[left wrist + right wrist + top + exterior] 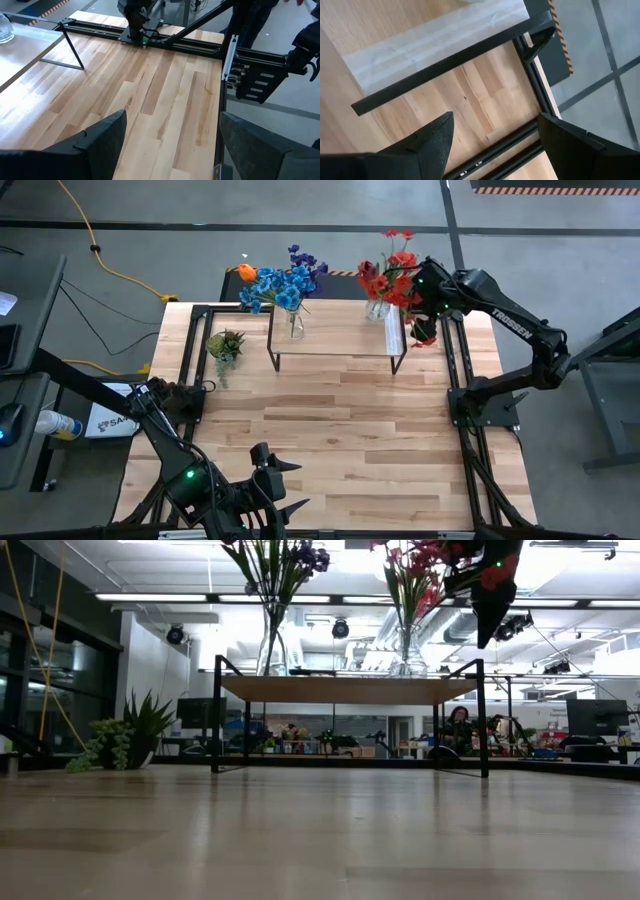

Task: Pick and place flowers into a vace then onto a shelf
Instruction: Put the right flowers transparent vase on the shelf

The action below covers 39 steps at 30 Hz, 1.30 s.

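Both vases already stand on the shelf point(335, 330) at the far side of the bench point(340, 440): the blue and orange flowers point(280, 285) toward its left end, the red flowers point(392, 278) toward its right. The right pincer point(424, 330) hangs released and empty just beside the shelf's right end, the red flowers immediately to its left, stems upright. The left pincer point(280, 485) waits spread at the near edge, well apart. The right arm is clearly nearer.
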### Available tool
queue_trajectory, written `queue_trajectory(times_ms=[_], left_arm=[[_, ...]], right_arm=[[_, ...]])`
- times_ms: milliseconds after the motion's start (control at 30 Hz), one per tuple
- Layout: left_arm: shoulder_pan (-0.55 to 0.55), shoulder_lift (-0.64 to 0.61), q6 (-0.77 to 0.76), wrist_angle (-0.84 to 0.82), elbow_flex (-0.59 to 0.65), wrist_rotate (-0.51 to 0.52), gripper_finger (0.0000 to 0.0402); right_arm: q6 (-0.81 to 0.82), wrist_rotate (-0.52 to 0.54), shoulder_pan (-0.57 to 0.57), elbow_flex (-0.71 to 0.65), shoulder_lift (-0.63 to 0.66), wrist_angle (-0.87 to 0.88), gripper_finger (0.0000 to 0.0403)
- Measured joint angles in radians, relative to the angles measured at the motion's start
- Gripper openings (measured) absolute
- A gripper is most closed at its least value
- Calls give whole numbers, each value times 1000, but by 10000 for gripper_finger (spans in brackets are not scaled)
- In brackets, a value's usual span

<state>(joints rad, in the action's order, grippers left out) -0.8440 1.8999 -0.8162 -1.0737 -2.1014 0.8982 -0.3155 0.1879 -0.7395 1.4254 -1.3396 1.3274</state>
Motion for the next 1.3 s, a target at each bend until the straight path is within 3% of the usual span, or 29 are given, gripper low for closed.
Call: queue_trajectory(times_ms=[667, 933, 1300], left_arm=[[0, 0, 1, 0, 0, 6, 353], [32, 0, 63, 2, 0, 129, 353], [155, 0, 86, -1, 0, -5, 353]], right_arm=[[19, -8, 0, 0, 0, 31, 277], [16, -11, 0, 0, 0, 36, 277], [20, -45, 0, -1, 0, 48, 277]])
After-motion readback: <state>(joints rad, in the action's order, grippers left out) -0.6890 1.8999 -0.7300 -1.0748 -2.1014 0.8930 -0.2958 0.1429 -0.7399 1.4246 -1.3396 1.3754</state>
